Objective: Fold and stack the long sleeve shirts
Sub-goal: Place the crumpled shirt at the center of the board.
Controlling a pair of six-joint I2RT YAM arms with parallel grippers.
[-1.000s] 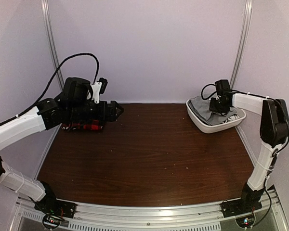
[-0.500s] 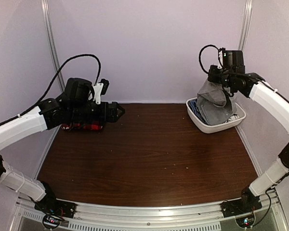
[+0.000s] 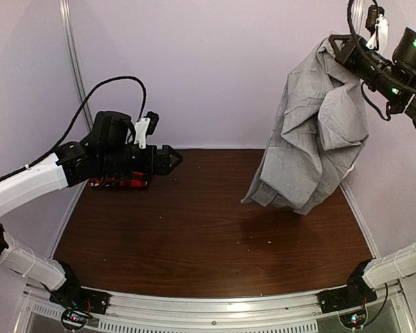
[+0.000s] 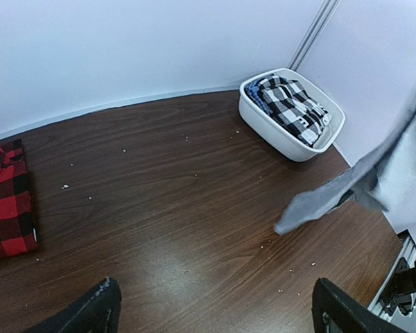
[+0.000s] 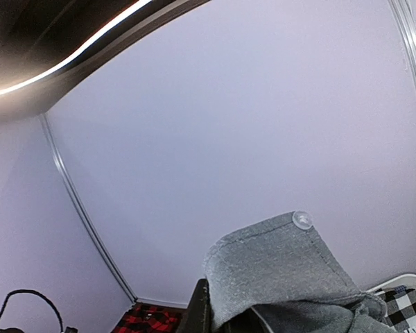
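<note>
Soft, even light fills the enclosure — a bright strip point(image 5: 69, 59) glows overhead in the right wrist view, a pale sheen lies on the tabletop point(image 4: 168, 267), the hanging grey shirt point(image 4: 319, 201) smears with blur, and the left wrist view bows at its edges.

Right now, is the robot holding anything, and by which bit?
The right gripper is shut on the grey shirt, pinching a buttoned edge, maybe a cuff, so the shirt hangs down. The left gripper is open, holding nothing.
</note>
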